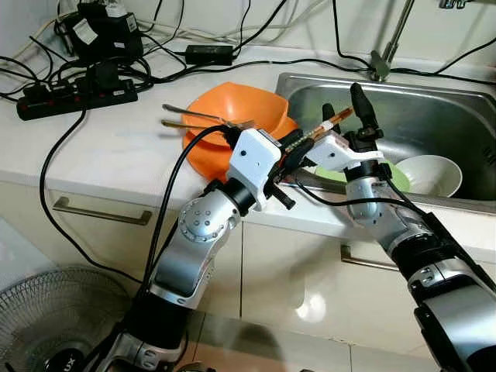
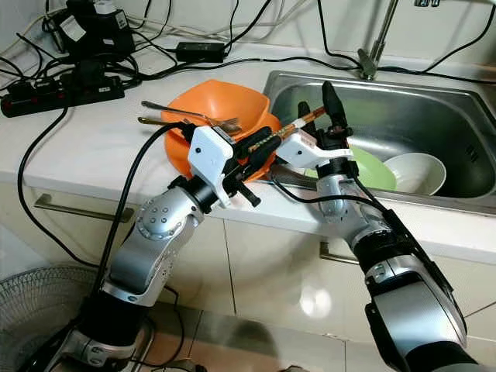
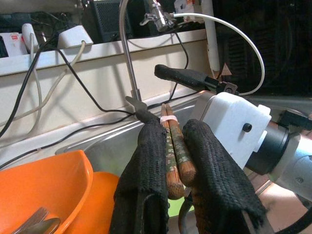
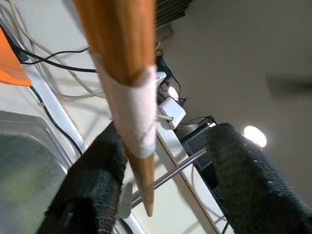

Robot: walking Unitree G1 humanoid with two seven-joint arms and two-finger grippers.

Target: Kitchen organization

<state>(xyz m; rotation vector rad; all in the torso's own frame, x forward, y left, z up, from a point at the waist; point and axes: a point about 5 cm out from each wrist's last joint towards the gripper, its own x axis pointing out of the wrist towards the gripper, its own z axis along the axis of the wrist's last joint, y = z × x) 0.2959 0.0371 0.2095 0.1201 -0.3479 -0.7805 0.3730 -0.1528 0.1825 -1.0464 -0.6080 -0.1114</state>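
- The left gripper (image 3: pixel 171 161) is clamped on a pair of wooden chopsticks (image 3: pixel 173 146), bound near the tips with a pale band; it holds them over the counter's front edge, at the sink's (image 1: pixel 434 116) near left corner.
- The chopsticks slant up toward the sink, their tips reaching between the fingers of the right gripper (image 4: pixel 161 161).
- The right gripper stands with fingers apart and pointing up over the sink's front rim; in the right wrist view one finger (image 4: pixel 92 180) lies just beside the chopstick tip, the other well off it. Whether that finger touches the tip, I cannot tell.
- The two wrists are crowded close together at the counter's edge, with black cables looped around both arms.
- The sink holds a white bowl (image 1: pixel 430 174) beside a green plate (image 1: pixel 399 178); the plate is partly hidden behind the right arm.
- Two orange bowls (image 1: pixel 240 108), nested, sit on the counter (image 1: pixel 116 147) just left of the sink, behind the left gripper. Metal cutlery (image 1: pixel 194 116) lies in them, handles jutting out to the left.
- A faucet (image 1: pixel 387 46) rises at the sink's back rim.
- The counter is white; a black power strip (image 1: pixel 77 97) with plugs and tangled cables runs along its back left.
- Below are pale cabinet fronts with bar handles, and a fan (image 1: pixel 46 318) stands on the floor at lower left.
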